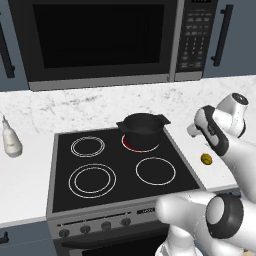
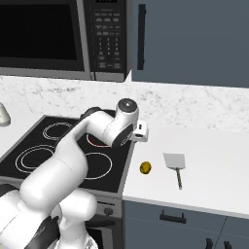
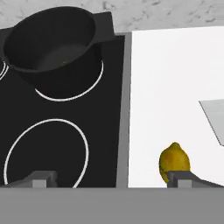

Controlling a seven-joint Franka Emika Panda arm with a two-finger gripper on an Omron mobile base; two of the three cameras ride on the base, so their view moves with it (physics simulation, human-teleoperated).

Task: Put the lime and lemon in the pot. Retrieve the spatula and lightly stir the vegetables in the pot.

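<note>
Sitting on the white counter (image 2: 209, 146) just beside the stove's edge, the lemon (image 3: 174, 161) is a small yellow rounded fruit, seen in the hand view low and to the right, right against one of the gripper's dark finger tips. It lies off to that fingertip's side, not between the two, so by my judgement the hand needs to shift sideways toward it before closing. The gripper (image 3: 114, 178) is spread wide with nothing held. Beyond the lemon, further right of the hand, the pale grey blade of the spatula (image 2: 174, 162) rests flat on the counter, its thin dark handle pointing back toward the robot. To the hand's other side and ahead, the black pot (image 1: 141, 129) stands on the stove (image 1: 115, 167), on a back burner; nothing is visible inside it. From the base views, the white arm reaches forward over the stove's right edge, wrist bent and hand angled downward above the counter seam.
</note>
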